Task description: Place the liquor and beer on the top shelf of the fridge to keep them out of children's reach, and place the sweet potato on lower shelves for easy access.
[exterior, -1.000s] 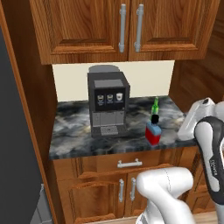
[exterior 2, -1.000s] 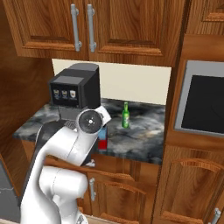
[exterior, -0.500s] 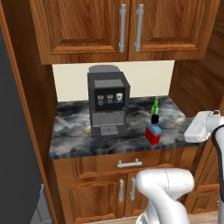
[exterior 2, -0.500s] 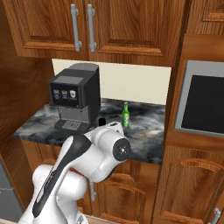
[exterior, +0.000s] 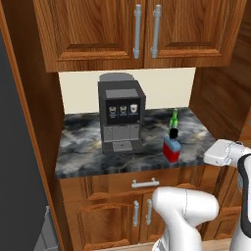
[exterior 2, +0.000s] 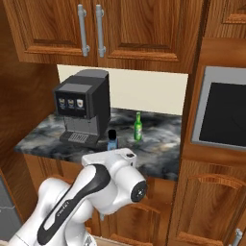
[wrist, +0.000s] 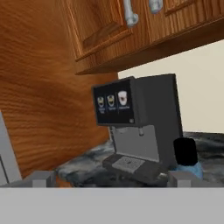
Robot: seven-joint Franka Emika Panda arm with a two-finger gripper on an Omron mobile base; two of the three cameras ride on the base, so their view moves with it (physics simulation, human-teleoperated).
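The liquor, a squat red bottle with a blue shoulder and black cap, stands on the marble counter right of the coffee machine. Just behind it rises the slim green beer. In the right base view the beer is in full sight, while the liquor shows its cap and blue shoulder above my arm. My gripper is open and holds nothing; it hangs in front of the counter edge, with the liquor ahead to the right. The sweet potato is out of view. The fridge shows a dark grey side; its top shelf is hidden.
A black coffee machine fills the counter's middle. Wooden upper cabinets hang low over it, and wooden walls close both ends. A built-in oven sits to the right. Drawers and doors lie under the counter.
My arm has swung down from the raised pose at the right and the hand now sits low, level with the counter front. The bottles have not moved. The gripper stayed open.
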